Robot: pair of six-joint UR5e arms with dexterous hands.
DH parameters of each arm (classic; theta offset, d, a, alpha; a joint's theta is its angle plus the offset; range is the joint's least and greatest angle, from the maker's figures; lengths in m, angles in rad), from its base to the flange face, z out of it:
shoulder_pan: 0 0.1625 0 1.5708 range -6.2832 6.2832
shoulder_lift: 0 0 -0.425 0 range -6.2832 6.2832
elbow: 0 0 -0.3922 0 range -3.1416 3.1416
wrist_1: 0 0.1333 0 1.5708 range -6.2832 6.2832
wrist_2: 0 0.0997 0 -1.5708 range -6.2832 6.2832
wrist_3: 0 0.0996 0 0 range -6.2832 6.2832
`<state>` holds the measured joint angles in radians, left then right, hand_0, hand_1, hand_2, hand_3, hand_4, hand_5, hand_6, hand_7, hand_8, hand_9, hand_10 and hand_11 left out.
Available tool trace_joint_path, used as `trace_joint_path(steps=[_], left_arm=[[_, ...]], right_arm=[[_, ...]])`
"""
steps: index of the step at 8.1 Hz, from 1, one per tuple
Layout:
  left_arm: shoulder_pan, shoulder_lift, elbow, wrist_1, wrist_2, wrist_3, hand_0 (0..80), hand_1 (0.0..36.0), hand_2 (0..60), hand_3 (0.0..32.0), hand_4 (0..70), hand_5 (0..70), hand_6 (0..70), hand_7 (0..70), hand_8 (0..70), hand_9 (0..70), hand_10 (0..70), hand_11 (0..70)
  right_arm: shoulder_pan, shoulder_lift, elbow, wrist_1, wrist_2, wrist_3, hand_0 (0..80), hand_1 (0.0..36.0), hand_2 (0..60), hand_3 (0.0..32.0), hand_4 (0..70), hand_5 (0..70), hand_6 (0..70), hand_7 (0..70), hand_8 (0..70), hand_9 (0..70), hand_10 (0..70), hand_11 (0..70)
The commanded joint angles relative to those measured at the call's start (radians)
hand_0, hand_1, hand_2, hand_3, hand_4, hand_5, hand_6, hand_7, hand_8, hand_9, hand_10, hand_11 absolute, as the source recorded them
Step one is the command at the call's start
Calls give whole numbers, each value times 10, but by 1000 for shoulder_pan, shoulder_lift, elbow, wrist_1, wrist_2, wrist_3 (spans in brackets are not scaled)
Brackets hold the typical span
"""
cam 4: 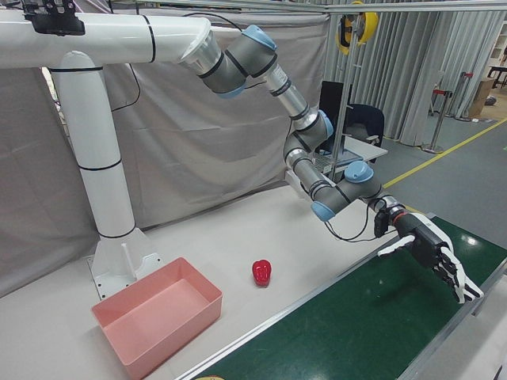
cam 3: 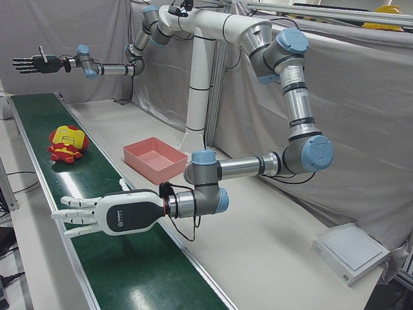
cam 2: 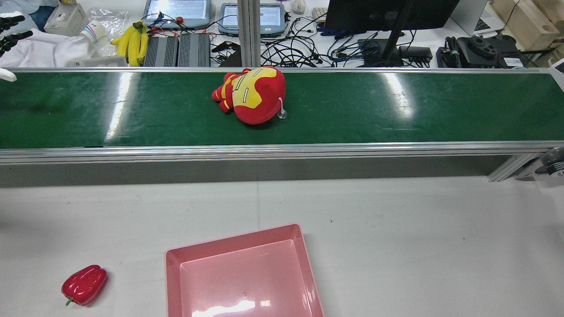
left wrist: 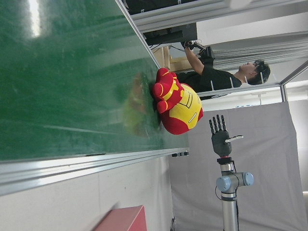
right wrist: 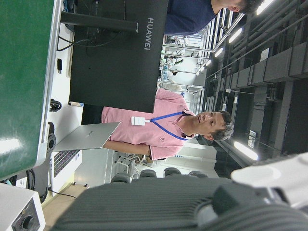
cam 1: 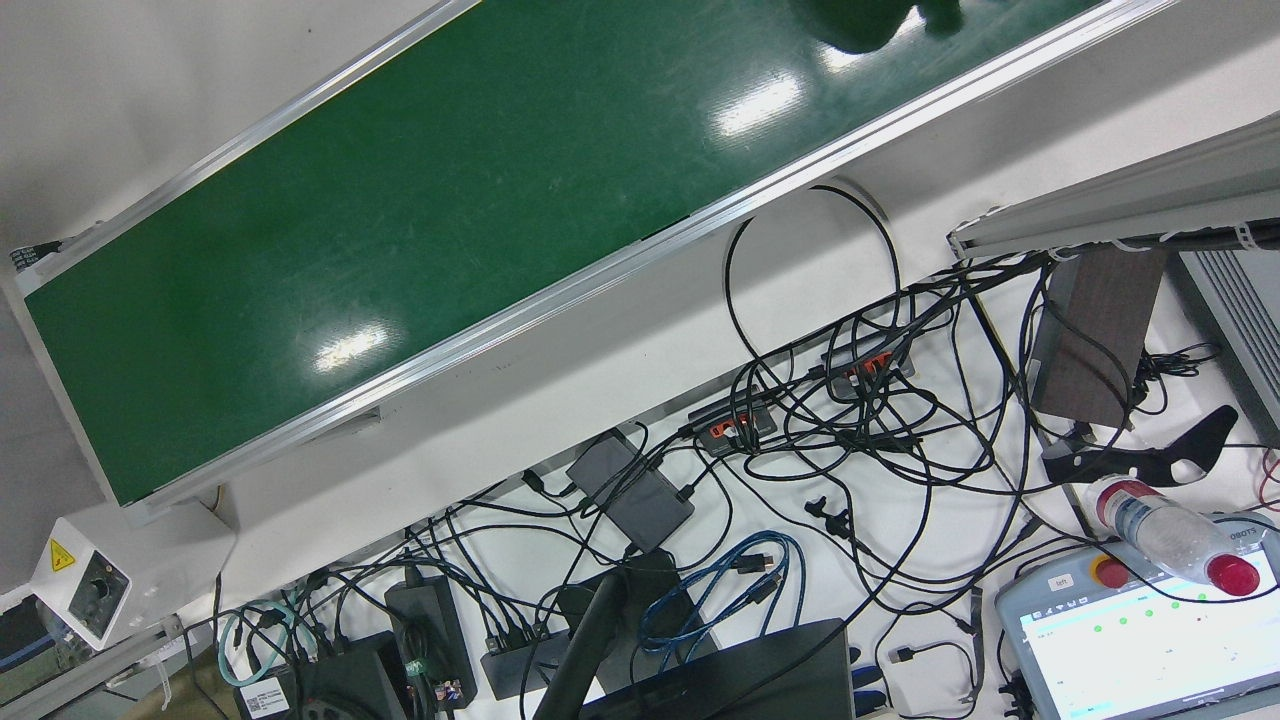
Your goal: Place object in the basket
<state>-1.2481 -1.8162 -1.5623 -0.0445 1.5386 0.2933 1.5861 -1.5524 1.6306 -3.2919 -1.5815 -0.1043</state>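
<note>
The plush toy (cam 2: pixel 253 94) is red with yellow panels: a big round head with a yellow face plate, and a small red and yellow body with stubby limbs. A clear suction cup on a short cord hangs off the head and touches the belt beside it. The toy lies on its side on the green conveyor belt (cam 2: pixel 396 110), just left of the middle of the rear view and close to the belt's upper rail. Its long axis runs roughly along the belt with a slight tilt. The head is to the right and a little lower in that frame, and the feet point to the upper left.

My left hand (cam 3: pixel 97 216) hovers over the belt in the lower left of the left-front view. Its palm faces sideways and its fingers are stretched out and spread, holding nothing. The toy sits well apart from it, further up that frame.

My right hand (cam 3: pixel 35 63) is raised high in the upper left of the same view, fingers fanned apart and empty.

The pink basket (cam 2: pixel 174 286) sits on the white table at the bottom centre of the rear view, with a red bell pepper (cam 2: pixel 84 285) to its left.
</note>
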Motion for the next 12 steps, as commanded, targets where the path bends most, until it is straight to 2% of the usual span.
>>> trace_joint_path(steps=[1,12], left_arm=[[1,-3,-1,0,0,-2,679,223,0,0,94,201,40,39,97,153,0,0],[3,-5,-39,9,0,-2,690,221,0,0,109,205,40,36,98,154,0,0]], right_arm=[[0,0,0,0,0,0,0,0,0,0,0,0,0,0,0,0,0,0],[0,0,0,0,0,0,0,0,0,0,0,0,0,0,0,0,0,0]])
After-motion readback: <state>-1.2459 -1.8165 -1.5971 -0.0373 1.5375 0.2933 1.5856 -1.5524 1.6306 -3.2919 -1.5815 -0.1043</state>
